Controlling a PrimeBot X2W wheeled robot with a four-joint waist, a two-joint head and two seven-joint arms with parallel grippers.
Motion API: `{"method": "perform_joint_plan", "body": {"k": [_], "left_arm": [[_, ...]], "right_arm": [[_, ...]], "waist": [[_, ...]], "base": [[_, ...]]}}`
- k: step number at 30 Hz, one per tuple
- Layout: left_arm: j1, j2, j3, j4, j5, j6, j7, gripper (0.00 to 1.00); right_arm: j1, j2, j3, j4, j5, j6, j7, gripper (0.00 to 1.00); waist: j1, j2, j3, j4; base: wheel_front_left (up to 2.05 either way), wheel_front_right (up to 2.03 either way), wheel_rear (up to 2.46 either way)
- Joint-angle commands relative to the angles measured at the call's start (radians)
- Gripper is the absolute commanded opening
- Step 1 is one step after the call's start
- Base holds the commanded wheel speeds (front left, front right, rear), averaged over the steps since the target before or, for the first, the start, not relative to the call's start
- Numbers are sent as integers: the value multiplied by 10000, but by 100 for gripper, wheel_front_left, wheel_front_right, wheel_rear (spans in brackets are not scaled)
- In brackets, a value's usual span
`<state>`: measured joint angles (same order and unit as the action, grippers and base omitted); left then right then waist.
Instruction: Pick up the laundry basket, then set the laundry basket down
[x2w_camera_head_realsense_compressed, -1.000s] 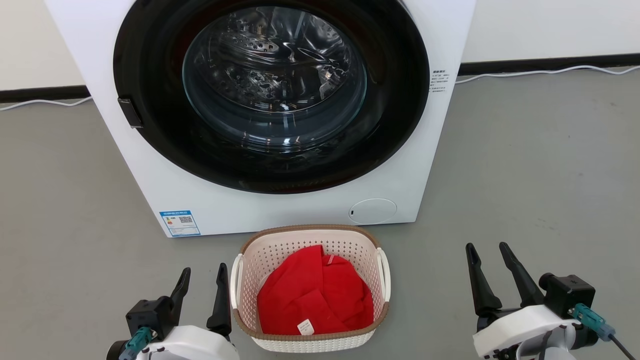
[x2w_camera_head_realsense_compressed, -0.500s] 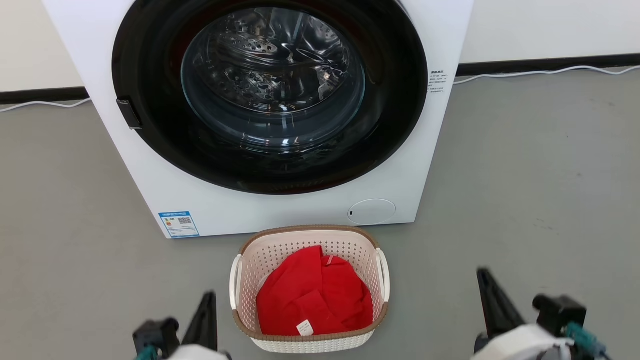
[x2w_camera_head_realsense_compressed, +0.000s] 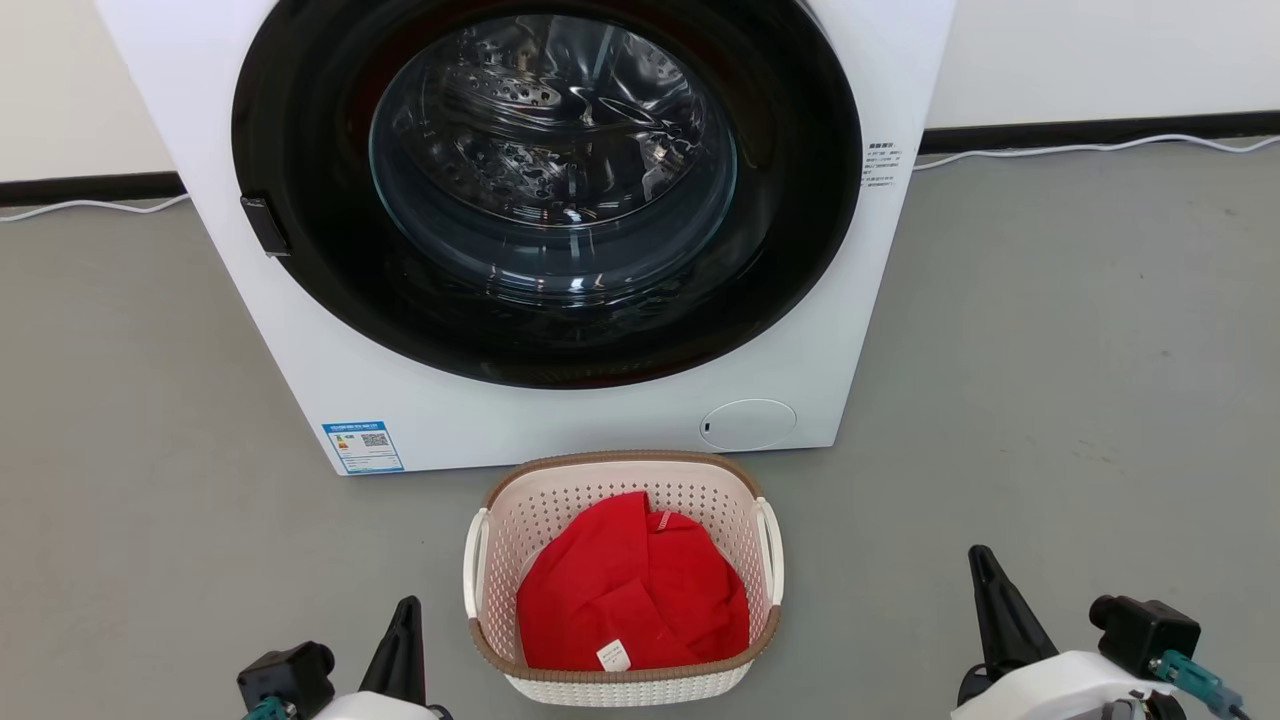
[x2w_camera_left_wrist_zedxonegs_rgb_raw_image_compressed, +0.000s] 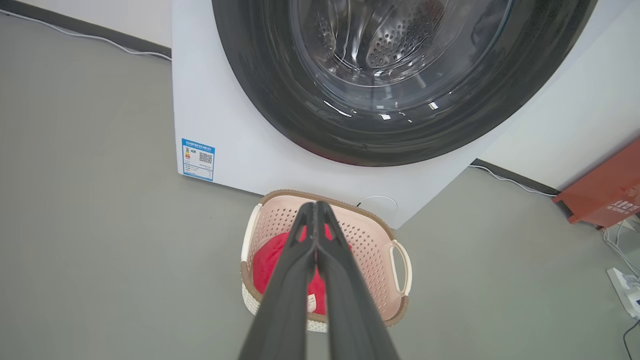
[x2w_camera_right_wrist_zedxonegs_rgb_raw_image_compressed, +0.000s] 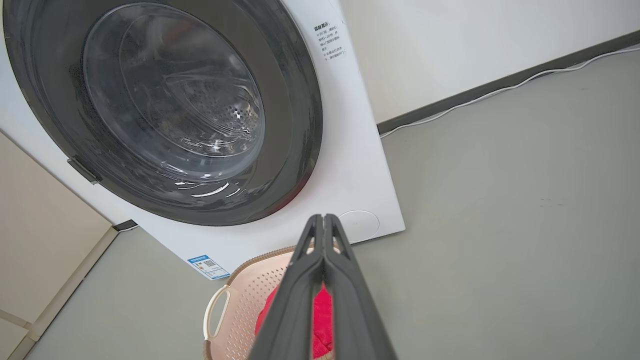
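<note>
Head view: the laundry basket (x2w_camera_head_realsense_compressed: 625, 688) sits upright on the grey floor (x2w_camera_head_realsense_compressed: 1050, 380) at lower centre, white handles facing frame left and right; we cannot tell its long axis. A red cloth (x2w_camera_head_realsense_compressed: 630, 590) lies inside. The washing machine (x2w_camera_head_realsense_compressed: 560, 425) stands just above, blocking that side. Our left gripper (x2w_camera_head_realsense_compressed: 406, 612) and right gripper (x2w_camera_head_realsense_compressed: 982, 562), both closed, show lower left and right over open floor.

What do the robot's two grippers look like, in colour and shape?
Both the left gripper and the right gripper have long, dark grey, tapering fingers on a glossy white wrist casing. Each carries a black block with a teal cable connector.
</note>
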<state>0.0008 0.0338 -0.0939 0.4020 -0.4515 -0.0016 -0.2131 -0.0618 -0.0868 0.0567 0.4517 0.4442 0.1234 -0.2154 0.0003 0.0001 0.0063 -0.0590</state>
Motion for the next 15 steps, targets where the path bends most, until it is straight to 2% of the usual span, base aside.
{"method": "perform_joint_plan", "body": {"k": [1, 15], "left_arm": [[-343, 42, 124, -311, -244, -117, 37, 0], [-436, 58, 370, -473, -1691, -266, 446, 0]], "right_arm": [[-315, -38, -82, -321, 236, 9, 111, 0], [-334, 14, -287, -545, 1694, 17, 514, 0]], "waist": [[-2, -1, 0, 5], [-3, -1, -4, 80]], "base": [[0, 0, 0], [0, 0, 0]]}}
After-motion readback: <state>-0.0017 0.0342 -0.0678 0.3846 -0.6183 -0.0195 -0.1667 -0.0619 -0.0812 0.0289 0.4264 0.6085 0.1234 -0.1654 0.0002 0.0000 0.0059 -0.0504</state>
